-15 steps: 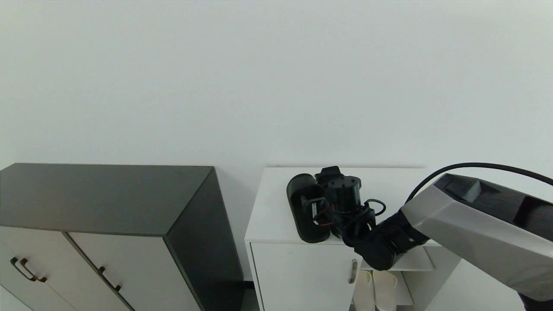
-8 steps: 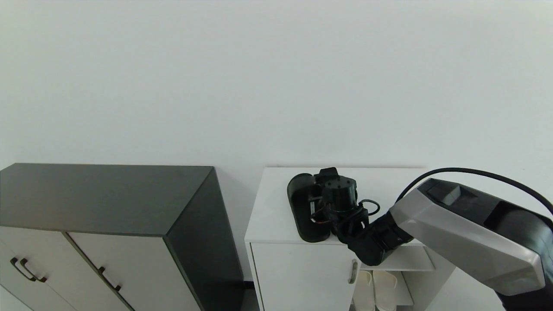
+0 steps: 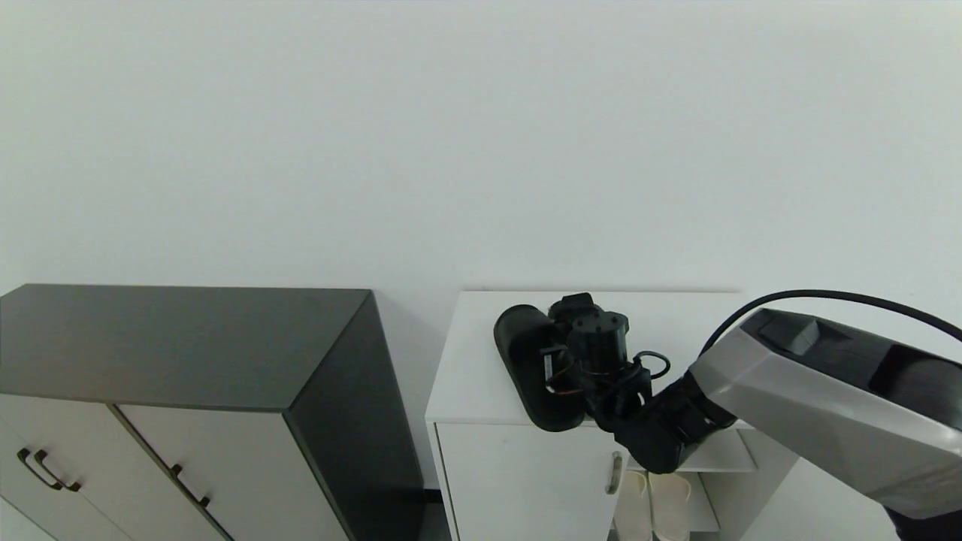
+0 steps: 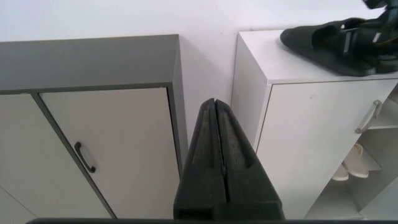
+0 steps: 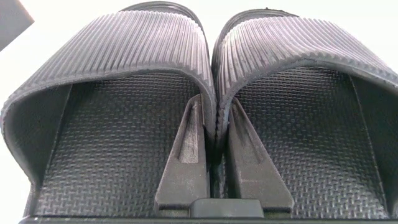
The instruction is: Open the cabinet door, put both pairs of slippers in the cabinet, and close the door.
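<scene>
Right gripper clamped on adjoining straps of black ribbed rubber slippers; advise lifting level, both straps pinched evenly.

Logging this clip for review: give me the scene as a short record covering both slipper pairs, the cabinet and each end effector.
black slippers: side by side on top of the white cabinet, at its front edge
white slippers: on a lower shelf inside the cabinet's open right side
right end effector: shut on the black slippers' adjoining straps
left end effector: shut, empty, out in front of the cabinets
dark-topped cabinet: left of the white one, doors closed
</scene>
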Robot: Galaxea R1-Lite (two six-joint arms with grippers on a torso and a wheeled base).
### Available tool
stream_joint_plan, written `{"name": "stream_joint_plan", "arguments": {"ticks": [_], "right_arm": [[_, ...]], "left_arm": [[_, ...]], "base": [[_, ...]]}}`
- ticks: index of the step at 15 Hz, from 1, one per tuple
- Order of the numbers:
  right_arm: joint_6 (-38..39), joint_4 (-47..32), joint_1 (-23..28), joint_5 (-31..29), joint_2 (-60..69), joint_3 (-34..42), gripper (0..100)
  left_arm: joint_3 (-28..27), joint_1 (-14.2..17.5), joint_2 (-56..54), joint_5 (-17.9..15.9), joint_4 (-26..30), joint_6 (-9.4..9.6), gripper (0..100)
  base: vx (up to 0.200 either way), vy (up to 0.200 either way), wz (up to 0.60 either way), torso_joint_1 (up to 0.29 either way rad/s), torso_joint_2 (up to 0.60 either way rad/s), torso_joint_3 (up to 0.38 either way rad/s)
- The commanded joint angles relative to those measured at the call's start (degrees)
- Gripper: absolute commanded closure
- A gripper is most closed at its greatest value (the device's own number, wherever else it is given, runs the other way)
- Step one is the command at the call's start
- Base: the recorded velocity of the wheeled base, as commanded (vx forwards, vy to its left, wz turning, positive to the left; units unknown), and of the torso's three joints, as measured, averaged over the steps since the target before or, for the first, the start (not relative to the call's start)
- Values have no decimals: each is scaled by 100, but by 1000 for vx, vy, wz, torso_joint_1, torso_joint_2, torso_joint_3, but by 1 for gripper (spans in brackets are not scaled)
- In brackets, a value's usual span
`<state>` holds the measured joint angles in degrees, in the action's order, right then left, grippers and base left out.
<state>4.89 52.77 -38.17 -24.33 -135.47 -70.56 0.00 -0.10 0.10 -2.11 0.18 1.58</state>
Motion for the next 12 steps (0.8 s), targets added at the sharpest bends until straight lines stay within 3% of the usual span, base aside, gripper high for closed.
{"name": "stream_joint_plan", "arguments": {"ticks": [1, 7, 12], "right_arm": [[3, 146, -165, -1, 838, 789, 100], [21, 462, -525, -10, 2333, 2855, 100], [12, 497, -657, -19, 2420, 3171, 100]], "left_arm": [[0, 1, -1, 0, -1, 0, 100], [0, 1, -1, 0, -1, 0, 100], [0, 1, -1, 0, -1, 0, 100]], "base": [[0, 0, 0, 0, 0, 0], [0, 0, 0, 0, 0, 0], [0, 0, 0, 0, 0, 0]]}}
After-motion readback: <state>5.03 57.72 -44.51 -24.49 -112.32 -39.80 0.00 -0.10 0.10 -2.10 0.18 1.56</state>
